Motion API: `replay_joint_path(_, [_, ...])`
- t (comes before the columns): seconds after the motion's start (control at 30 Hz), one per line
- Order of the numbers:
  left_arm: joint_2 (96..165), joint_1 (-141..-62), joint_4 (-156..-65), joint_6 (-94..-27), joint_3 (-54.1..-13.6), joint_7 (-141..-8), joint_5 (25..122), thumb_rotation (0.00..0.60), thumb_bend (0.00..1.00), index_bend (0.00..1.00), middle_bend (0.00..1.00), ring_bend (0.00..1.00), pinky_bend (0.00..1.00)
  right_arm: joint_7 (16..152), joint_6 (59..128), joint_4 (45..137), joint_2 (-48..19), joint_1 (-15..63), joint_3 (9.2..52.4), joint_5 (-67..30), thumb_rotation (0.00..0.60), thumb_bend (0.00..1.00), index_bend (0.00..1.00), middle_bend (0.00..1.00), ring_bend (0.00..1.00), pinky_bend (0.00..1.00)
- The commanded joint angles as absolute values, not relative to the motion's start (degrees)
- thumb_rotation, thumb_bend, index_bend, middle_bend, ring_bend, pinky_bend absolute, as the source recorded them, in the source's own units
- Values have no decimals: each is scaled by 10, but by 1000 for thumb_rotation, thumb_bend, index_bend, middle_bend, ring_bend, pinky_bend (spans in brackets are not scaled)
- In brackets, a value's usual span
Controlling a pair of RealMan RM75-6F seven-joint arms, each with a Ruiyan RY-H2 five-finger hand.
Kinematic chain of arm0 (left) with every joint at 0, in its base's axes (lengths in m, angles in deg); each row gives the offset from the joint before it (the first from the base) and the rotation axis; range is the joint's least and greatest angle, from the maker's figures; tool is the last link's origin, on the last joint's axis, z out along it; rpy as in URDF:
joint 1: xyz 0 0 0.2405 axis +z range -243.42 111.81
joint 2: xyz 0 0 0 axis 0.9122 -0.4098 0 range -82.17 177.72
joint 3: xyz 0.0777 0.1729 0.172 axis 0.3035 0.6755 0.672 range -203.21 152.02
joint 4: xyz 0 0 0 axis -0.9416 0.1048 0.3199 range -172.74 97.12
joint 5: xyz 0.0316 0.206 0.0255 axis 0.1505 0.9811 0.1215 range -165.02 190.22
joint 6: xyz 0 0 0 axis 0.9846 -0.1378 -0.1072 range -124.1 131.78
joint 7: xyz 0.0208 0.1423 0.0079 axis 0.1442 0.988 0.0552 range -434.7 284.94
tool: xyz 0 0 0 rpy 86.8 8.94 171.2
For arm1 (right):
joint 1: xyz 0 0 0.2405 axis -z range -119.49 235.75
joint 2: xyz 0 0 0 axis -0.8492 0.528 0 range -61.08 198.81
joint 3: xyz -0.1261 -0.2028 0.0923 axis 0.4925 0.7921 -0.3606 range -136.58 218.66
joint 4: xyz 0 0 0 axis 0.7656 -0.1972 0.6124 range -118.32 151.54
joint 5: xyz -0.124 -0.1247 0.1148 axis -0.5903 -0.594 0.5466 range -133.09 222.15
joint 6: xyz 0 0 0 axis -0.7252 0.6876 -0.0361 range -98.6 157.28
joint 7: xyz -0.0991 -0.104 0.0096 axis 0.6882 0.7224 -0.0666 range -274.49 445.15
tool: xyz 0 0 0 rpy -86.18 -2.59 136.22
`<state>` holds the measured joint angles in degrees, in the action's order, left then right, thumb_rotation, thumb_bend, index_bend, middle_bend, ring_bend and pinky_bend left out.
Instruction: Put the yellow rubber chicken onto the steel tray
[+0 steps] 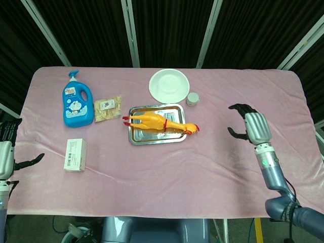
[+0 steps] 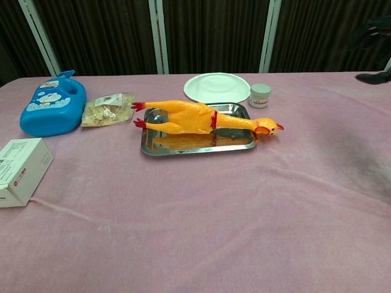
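- A counter [image 1: 152, 167] draped in pink cloth stands before dark curtains.
- The yellow rubber chicken [image 1: 158, 122] lies along the steel tray [image 1: 152, 138] at the middle, red feet past the left rim, head past the right rim.
- The right hand [image 1: 251, 126] hovers well right of the tray, fingers spread, holding nothing.
- The left hand [image 1: 6, 152] sits at the far left edge, fingers apart, empty.
- A blue bottle [image 1: 77, 101], snack bag [image 1: 108, 108], white box [image 1: 75, 154], white plate [image 1: 169, 84] and small jar [image 1: 193, 98] surround the tray.

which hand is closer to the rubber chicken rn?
Right. The right hand hangs open off the head end of the rubber chicken, past the steel tray. The left hand sits at the table's far left edge, beyond the white box.
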<state>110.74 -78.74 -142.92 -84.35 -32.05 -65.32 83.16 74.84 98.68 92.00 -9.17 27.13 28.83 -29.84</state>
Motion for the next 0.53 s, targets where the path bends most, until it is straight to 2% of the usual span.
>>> replay_joint_path(0.03, [1115,-768,-1416,-868,-306,-641,856,600,48,73,73,0,119,811,1074,968,-59,346,332,-325,600,298,284,272,206,299])
replay_joint_path(0.3, [1124,-740,-1406,-881,-276,-627,890,600,48,73,70,0,118,837,1163,1002,-41,439,380,-341,600,299,284,271,186,277])
replay_joint_path(0.53, [1129,-723,-1403,-886,-262,-623,912,600,48,73,69,0,118,847,1198,1026,-27,485,399,-351,600,299,284,271,186,277])
